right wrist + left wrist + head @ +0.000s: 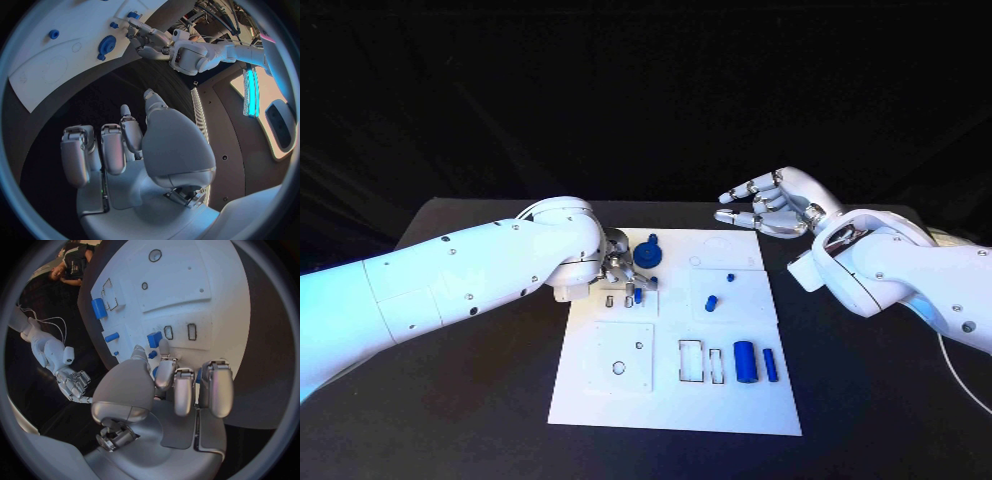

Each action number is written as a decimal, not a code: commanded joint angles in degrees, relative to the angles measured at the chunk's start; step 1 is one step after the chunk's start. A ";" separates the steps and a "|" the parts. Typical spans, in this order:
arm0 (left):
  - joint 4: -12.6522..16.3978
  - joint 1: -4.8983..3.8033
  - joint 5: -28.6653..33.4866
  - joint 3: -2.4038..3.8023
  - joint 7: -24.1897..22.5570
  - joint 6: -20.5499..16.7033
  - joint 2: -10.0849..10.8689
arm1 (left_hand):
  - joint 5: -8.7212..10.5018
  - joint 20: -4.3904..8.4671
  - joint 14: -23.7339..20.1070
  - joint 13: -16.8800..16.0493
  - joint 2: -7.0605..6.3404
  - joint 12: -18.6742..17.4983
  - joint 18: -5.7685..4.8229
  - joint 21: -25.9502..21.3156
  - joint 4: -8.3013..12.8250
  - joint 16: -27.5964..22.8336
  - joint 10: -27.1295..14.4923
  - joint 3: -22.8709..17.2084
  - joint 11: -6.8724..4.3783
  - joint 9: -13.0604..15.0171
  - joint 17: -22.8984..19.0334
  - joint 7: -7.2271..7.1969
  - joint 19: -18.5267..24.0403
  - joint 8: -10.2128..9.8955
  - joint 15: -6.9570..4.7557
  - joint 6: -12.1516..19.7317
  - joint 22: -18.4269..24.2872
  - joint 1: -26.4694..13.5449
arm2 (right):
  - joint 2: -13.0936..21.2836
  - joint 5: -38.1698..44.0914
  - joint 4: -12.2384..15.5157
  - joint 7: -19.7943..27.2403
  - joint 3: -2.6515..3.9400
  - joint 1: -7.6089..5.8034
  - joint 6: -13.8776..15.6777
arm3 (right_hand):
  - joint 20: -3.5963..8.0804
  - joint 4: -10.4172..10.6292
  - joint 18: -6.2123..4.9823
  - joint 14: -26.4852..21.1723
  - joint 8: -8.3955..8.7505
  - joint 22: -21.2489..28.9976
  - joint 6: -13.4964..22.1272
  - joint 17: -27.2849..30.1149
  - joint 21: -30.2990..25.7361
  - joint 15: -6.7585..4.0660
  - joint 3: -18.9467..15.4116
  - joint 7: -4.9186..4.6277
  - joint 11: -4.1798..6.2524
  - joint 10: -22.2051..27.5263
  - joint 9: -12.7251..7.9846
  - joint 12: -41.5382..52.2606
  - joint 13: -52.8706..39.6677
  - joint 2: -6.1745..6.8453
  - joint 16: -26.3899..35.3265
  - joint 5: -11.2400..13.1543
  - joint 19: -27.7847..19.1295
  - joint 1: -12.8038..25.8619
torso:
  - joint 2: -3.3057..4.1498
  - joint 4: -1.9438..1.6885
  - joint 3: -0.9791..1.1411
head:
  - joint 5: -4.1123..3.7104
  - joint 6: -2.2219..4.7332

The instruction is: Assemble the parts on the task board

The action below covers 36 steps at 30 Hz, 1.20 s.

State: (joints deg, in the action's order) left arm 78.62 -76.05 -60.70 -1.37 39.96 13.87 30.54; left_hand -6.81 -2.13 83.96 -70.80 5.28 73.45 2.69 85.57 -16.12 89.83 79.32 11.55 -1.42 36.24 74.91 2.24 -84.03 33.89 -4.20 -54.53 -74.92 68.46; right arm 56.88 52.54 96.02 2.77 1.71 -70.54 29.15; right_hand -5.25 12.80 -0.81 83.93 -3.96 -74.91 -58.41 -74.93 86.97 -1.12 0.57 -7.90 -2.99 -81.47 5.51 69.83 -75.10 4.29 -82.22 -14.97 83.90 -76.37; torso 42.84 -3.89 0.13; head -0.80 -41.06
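— What sort of place is this?
— A robotics lab or test cell. The black table [473,400] stands before a black backdrop, with a white task board [678,395] laid out as for a trial.
— Anything else?
— Cables [215,15] and a lit teal panel [252,92] nearby.

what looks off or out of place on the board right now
Nothing stands out. The task board lies flat on the black table, unbroken, and the blue parts all sit on it; none has strayed onto the table. The left hand works over the board; the right hand hovers empty beyond it.
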 commanded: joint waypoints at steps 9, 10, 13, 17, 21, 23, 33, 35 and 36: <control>-0.56 0.08 -0.22 -0.06 0.42 2.54 -0.64 | -0.47 0.34 6.04 -0.14 0.11 0.16 -0.92 0.33 0.14 0.17 0.42 -0.93 -0.11 0.35 15.09 0.14 -1.81 0.22 -0.47 0.43 -7.33 1.14 | -0.13 0.58 0.01 -0.07 -0.01 0.09 -0.97 | -0.13 0.03 -0.74 3.64 -0.19 -9.52 -0.30 -5.42 -0.22 0.05 -0.42 0.05 0.02 0.29 0.07 -0.37 -3.34 -0.59 0.09 -0.27 1.48 0.18 | -0.02 -0.04 0.00 | -0.09 -0.34; -0.58 0.08 -0.22 -0.06 0.44 2.65 -0.66 | -0.47 0.34 6.04 -0.14 0.11 0.16 -0.93 0.33 0.14 0.17 0.42 -0.93 -0.11 0.36 15.09 0.14 -1.81 0.22 -0.47 0.44 -7.34 1.14 | -0.13 0.58 0.01 -0.07 -0.01 0.09 -0.98 | -0.13 0.03 -0.74 3.64 -0.19 -9.52 -0.30 -5.42 -0.22 0.05 -0.42 0.05 0.02 0.29 0.07 -0.37 -3.34 -0.59 0.09 -0.27 1.48 0.18 | -0.02 -0.05 0.01 | -0.09 -0.35; -0.62 0.08 -0.22 -0.08 0.51 3.08 -0.69 | -0.48 0.35 6.04 -0.18 0.12 0.18 -0.95 0.38 0.17 0.17 0.45 -1.11 -0.12 0.45 15.09 0.12 -1.86 0.22 -0.48 0.44 -7.43 1.31 | -0.14 0.59 0.01 -0.09 -0.01 0.09 -1.04 | -0.13 0.03 -0.74 3.64 -0.19 -9.52 -0.30 -5.42 -0.22 0.05 -0.42 0.05 0.02 0.29 0.07 -0.37 -3.34 -0.59 0.09 -0.27 1.48 0.18 | -0.03 -0.05 0.03 | -0.08 -0.38; -0.64 0.09 -0.22 -0.08 0.58 3.48 -0.68 | -0.51 0.37 6.04 -0.24 0.12 0.20 -0.96 0.41 0.28 0.17 0.48 -1.63 -0.14 0.68 15.09 0.10 -1.88 0.20 -0.50 0.48 -7.51 1.81 | -0.15 0.59 0.00 -0.09 -0.01 0.11 -1.11 | -0.13 0.03 -0.74 3.64 -0.19 -9.52 -0.30 -5.42 -0.22 0.05 -0.42 0.05 0.02 0.29 0.07 -0.37 -3.34 -0.59 0.09 -0.27 1.48 0.18 | -0.02 -0.03 0.01 | -0.07 -0.40; -0.65 0.09 -0.22 -0.09 0.64 3.83 -0.68 | -0.54 0.40 6.04 -0.31 -0.05 0.21 -0.96 0.41 0.46 0.17 0.51 -2.49 -0.18 1.03 15.09 0.05 -1.88 0.16 -0.54 0.54 -7.55 2.58 | -0.15 0.60 0.01 -0.10 -0.01 0.13 -1.16 | -0.12 0.06 -0.77 3.62 -0.18 -9.42 -0.31 -5.35 -0.28 0.05 -0.48 0.05 0.02 0.30 0.08 -0.42 -3.31 -0.66 0.17 -0.36 1.40 0.19 | -0.01 -0.02 0.01 | -0.06 -0.43; -0.64 0.09 -0.22 -0.09 0.66 3.96 -0.70 | -0.54 0.42 6.04 -0.29 -0.23 0.16 -0.96 0.41 0.55 0.17 0.48 -2.91 -0.20 1.18 15.09 0.03 -1.87 0.11 -0.56 0.57 -7.56 2.93 | -0.16 0.61 0.01 -0.10 -0.01 0.14 -1.19 | -0.12 0.06 -0.77 3.62 -0.18 -9.42 -0.31 -5.35 -0.28 0.05 -0.48 0.05 0.02 0.30 0.08 -0.42 -3.31 -0.66 0.17 -0.36 1.40 0.19 | -0.02 -0.02 0.02 | -0.04 -0.43; -0.65 0.11 0.09 -0.09 0.72 2.30 -0.71 | -0.78 0.74 6.04 -0.35 1.27 -0.07 -0.98 0.47 2.26 0.17 0.38 -8.94 -0.65 1.83 15.09 -0.46 -1.92 -0.71 -0.95 1.24 -7.81 7.91 | -0.17 0.62 0.02 -0.11 -0.02 0.15 -1.26 | -0.12 0.06 -0.77 3.62 -0.18 -9.42 -0.31 -5.35 -0.28 0.05 -0.48 0.05 0.02 0.30 0.08 -0.42 -3.31 -0.66 0.17 -0.36 1.40 0.19 | -0.02 -0.02 0.03 | -0.02 -0.47; -0.66 0.11 0.47 -0.09 0.58 1.54 -0.70 | -0.97 0.94 6.04 -0.31 1.75 -0.25 -0.98 0.47 3.49 0.17 0.23 -11.98 -0.81 1.89 15.09 -0.59 -1.91 -1.17 -1.16 1.69 -7.83 10.39 | -0.16 0.63 0.00 -0.16 -0.02 0.16 -1.34 | -0.12 0.07 -0.76 3.62 -0.19 -9.42 -0.32 -5.34 -0.28 0.04 -0.49 0.06 0.03 0.30 0.08 -0.42 -3.31 -0.70 0.17 -0.39 1.41 0.19 | -0.02 -0.02 0.03 | -0.01 -0.50; -0.66 0.11 0.64 -0.09 0.51 1.25 -0.70 | -1.02 1.00 6.04 -0.28 1.78 -0.34 -0.97 0.44 3.90 0.17 0.16 -13.20 -0.83 1.92 15.09 -0.59 -1.88 -1.33 -1.19 1.84 -7.81 11.15 | -0.17 0.63 -0.01 -0.18 -0.02 0.16 -1.38 | -0.11 0.09 -0.76 3.62 -0.19 -9.43 -0.34 -5.34 -0.28 0.04 -0.51 0.06 0.03 0.30 0.09 -0.42 -3.30 -0.76 0.18 -0.44 1.42 0.19 | -0.01 -0.02 0.03 | -0.01 -0.52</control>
State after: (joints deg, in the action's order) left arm 77.99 -76.06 -60.61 -1.36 39.99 16.15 29.96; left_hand -7.47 -1.58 84.05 -71.23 5.43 73.00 2.70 85.81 -12.59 89.83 79.23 -0.90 -1.74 38.00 74.94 1.63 -83.90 32.60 -5.14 -52.89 -74.91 76.91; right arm 56.76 52.59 96.01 2.63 1.69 -70.43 28.63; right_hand -5.25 12.96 -0.81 83.92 -3.96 -74.95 -58.41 -74.91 86.97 -1.12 0.40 -7.90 -2.99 -81.48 5.50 69.61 -75.05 4.07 -82.22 -15.22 83.90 -76.15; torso 42.82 -3.92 0.16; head -0.82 -41.53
